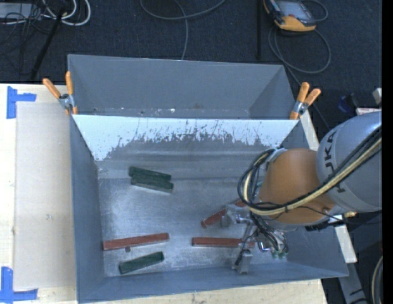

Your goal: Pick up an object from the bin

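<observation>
Orange-covered pincer (248, 252), opening impossible to tell, hangs over speckled grey bin floor (184, 214) beside a red-brown bar (212, 241).

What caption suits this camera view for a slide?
Gripper low in the grey metal bin beside a flat reddish-brown bar; three dark green blocks farther left.

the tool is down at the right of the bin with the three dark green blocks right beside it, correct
Not quite. The camera view shows the tool at the right, but all three dark green blocks lie at the left, apart from it.
</observation>
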`<state>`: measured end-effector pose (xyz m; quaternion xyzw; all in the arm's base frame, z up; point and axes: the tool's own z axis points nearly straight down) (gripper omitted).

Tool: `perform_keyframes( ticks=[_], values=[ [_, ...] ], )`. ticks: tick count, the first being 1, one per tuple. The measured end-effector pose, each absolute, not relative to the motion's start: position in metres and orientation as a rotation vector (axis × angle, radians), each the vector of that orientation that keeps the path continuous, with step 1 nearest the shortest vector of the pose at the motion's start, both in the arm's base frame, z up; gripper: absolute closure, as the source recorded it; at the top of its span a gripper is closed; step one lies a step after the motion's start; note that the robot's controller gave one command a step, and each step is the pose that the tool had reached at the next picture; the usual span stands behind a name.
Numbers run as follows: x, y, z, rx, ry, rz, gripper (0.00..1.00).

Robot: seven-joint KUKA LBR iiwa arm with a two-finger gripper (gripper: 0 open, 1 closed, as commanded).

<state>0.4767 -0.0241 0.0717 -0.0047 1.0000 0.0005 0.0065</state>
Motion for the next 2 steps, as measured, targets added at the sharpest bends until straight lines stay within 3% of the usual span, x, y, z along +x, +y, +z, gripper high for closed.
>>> perform_keyframes(
  ticks=[1,2],
  values=[
    [0.473,-0.025,0.070,-0.014,3.140,0.001,1.00],
    [0.512,-0.012,0.245,-0.383,3.110,-0.001,1.00]
  ],
)
